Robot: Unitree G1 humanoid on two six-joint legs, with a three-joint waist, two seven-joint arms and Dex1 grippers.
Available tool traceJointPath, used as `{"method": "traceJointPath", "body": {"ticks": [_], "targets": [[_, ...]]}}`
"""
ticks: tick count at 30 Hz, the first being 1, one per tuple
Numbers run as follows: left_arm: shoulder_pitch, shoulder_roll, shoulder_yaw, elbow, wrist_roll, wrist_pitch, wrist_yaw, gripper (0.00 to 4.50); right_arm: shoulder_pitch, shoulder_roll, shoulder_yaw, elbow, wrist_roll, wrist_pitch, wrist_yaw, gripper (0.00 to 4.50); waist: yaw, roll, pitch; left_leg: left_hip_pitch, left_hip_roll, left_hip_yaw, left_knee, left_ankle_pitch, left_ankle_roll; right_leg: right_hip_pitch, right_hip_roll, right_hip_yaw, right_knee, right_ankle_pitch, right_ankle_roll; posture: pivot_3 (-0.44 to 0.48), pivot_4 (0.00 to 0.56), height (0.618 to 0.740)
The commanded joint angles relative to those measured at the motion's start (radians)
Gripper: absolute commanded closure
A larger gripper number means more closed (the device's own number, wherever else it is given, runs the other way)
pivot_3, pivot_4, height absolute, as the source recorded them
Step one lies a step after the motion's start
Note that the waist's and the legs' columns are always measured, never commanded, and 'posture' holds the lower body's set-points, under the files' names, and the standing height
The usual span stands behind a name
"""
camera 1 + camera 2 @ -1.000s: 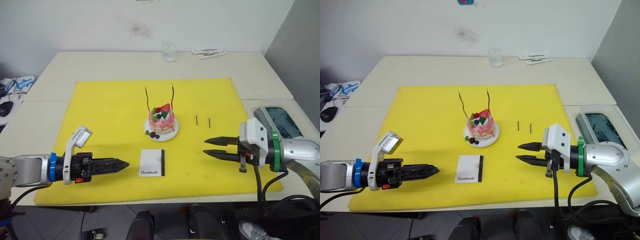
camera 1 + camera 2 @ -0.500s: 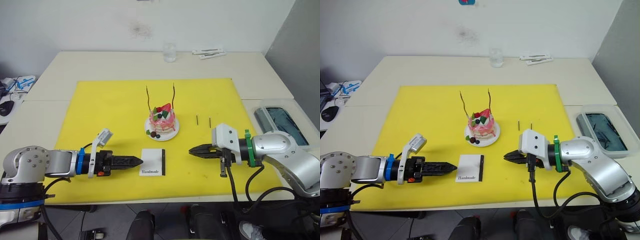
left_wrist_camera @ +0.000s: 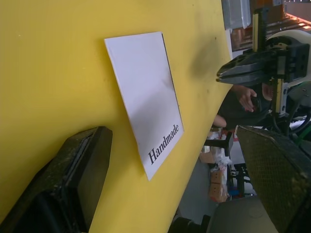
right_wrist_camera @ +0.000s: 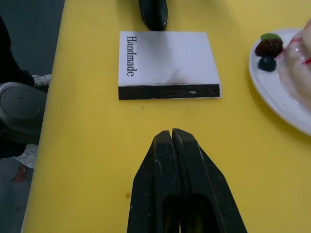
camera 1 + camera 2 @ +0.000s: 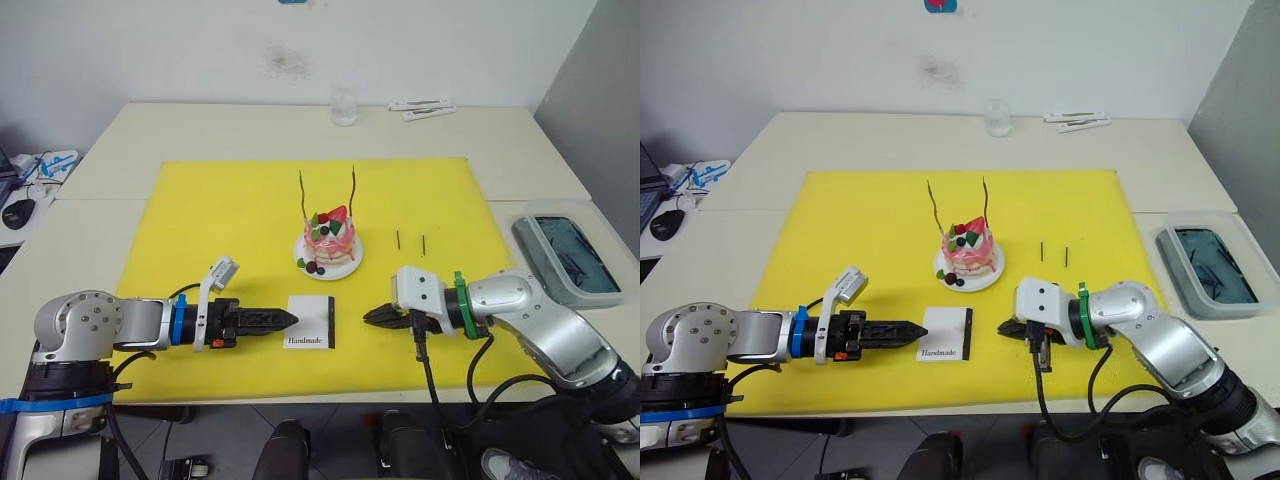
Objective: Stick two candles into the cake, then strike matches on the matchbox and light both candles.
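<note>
Cake point(image 4: 299, 63) cut by edge in my right wrist view, just plate rim, two berries, a leaf and a strip of cake showing. My left gripper point(image 3: 160, 194) cut off low in own wrist view, fingertips in frame. Matches point(image 5: 411, 241) too small to tell heads from tails. Candles' point(image 5: 958, 205) lower ends hidden in cake topping. Items at table's far edge point(image 5: 420, 107) are a clear glass and flat white packets.

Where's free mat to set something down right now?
Bare yellow mat lies left of the cake, and along the mat's far edge behind the candles. Crowded: the near strip, where left gripper and right gripper flank the matchbox; matches lie right of the cake.
</note>
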Motion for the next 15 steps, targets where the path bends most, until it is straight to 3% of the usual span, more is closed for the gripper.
{"method": "traceJointPath", "body": {"ticks": [1, 7, 15], "targets": [[-0.014, 0.009, 0.005, -0.004, -0.011, 0.013, -0.036, 0.00, -0.024, 0.013, 0.000, -0.008, -0.014, -0.013, 0.012, 4.48, 0.000, 0.000, 0.000, 0.000, 0.000, 0.000, 0.000, 0.000, 0.000, 0.000, 0.000, 0.000, 0.000, 0.000, 0.000, 0.000, 0.150, 0.740], [-0.012, 0.044, -0.009, -0.013, -0.001, 0.010, -0.093, 0.00, -0.022, 0.020, -0.004, -0.008, -0.015, -0.011, 0.025, 4.48, -0.004, 0.000, 0.000, 0.000, 0.000, 0.000, -0.001, 0.000, 0.000, -0.001, 0.000, 0.000, 0.000, 0.000, -0.001, 0.000, 0.150, 0.740], [-0.001, -0.004, -0.024, -0.013, 0.044, -0.005, -0.082, 0.00, -0.027, 0.026, -0.006, -0.013, -0.013, -0.002, 0.032, 4.48, -0.005, 0.000, 0.000, 0.000, 0.000, 0.000, -0.001, 0.000, 0.000, -0.001, 0.000, 0.000, 0.001, 0.000, -0.001, 0.000, 0.150, 0.740]]}}
